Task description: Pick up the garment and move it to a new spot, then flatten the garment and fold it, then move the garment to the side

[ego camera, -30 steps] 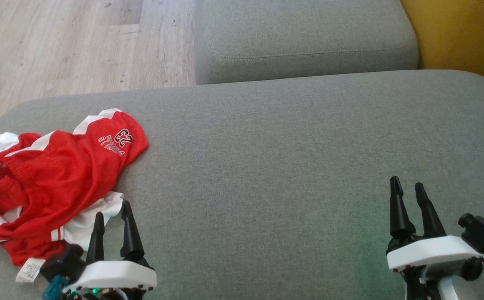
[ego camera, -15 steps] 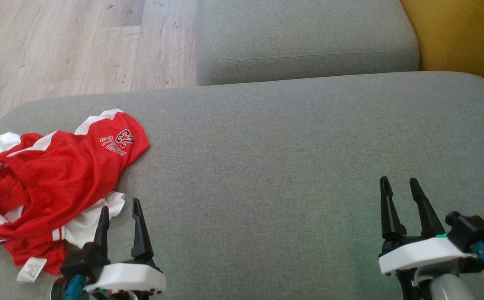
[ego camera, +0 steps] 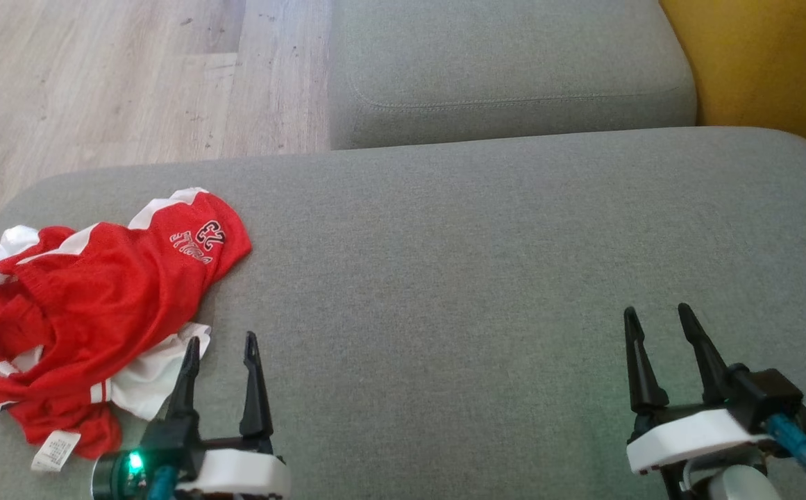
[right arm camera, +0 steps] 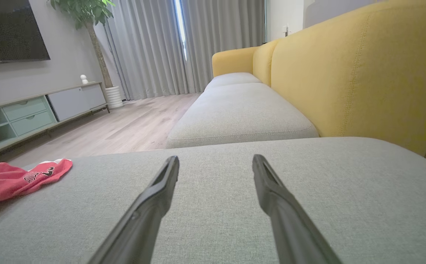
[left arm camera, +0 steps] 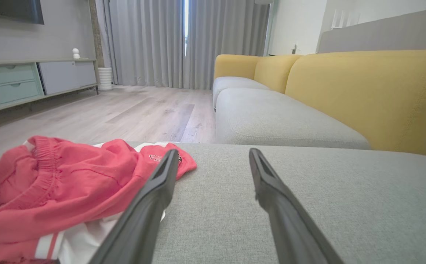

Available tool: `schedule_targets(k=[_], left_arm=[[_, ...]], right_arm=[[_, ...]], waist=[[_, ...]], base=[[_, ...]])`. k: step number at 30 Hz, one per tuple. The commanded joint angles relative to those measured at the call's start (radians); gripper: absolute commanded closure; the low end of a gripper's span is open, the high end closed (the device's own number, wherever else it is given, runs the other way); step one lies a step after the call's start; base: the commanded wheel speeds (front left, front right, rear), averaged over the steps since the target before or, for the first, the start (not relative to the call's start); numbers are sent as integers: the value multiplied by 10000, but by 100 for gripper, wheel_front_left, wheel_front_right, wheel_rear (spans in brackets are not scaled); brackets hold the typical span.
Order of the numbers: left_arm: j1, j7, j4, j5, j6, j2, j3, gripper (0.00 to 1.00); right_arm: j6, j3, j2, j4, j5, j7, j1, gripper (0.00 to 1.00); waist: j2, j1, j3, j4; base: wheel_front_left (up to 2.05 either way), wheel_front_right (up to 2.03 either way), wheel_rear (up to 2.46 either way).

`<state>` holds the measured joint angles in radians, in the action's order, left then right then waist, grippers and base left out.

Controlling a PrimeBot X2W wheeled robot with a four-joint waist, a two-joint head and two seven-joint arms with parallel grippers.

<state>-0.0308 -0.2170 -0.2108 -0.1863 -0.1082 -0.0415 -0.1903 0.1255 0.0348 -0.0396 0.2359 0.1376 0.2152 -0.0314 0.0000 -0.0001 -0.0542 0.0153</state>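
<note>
**Red shorts, left end of seat; left arm nearest**

Item: garment [ego camera: 97,305], red shorts with white trim and a printed number. Crumpled in a loose heap, not yet flattened or folded.

Location: left end of the grey seat cushion [ego camera: 444,292], close to its rounded left edge, with wooden floor [ego camera: 97,69] beyond. White label [ego camera: 54,450] at the near corner of the heap.

Long axis: diagonal, from the label at near left to the printed leg at far right.

Left gripper [ego camera: 222,338]: fingers apart, nothing between them. Over the cushion, just beside the near right edge of the heap. One finger crossing the white hem in the head view; well above it, not touching. Pointed away from the robot, so the bulk of the cloth off to its left and slightly ahead.

Right gripper [ego camera: 656,310]: fingers apart, empty. Over bare cushion toward the right end, well apart from the heap, with the yellow backrest [ego camera: 757,62] beyond.

Nearer arm: left, plainly.

Step, as judged: first pick-up, not yet made.

Likely need: a shift or turn of the left gripper toward its left, to straddle a raised fold before closing.

Risk: thin, slack cloth; only one layer caught, the rest trailing or sliding off the left edge.
</note>
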Motion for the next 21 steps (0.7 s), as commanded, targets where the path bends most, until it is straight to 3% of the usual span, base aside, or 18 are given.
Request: schedule_targets(k=[1, 10, 21], left_arm=[[228, -191, 273, 444, -123, -81, 201, 0], [174, -448, 250, 1589, -295, -87, 45, 0], [177, -448, 166, 1583, -341, -87, 23, 0]], right_arm=[[49, 258, -99, -306, -411, 207, 303, 0], [52, 384, -106, -322, -1528, 465, 231, 0], [52, 447, -106, -344, -1457, 465, 210, 0]], waist=[[0, 1, -14, 15], [0, 1, -113, 16], [0, 1, -85, -6]], base=[[0, 0, 0], [0, 0, 0], [0, 0, 0]])
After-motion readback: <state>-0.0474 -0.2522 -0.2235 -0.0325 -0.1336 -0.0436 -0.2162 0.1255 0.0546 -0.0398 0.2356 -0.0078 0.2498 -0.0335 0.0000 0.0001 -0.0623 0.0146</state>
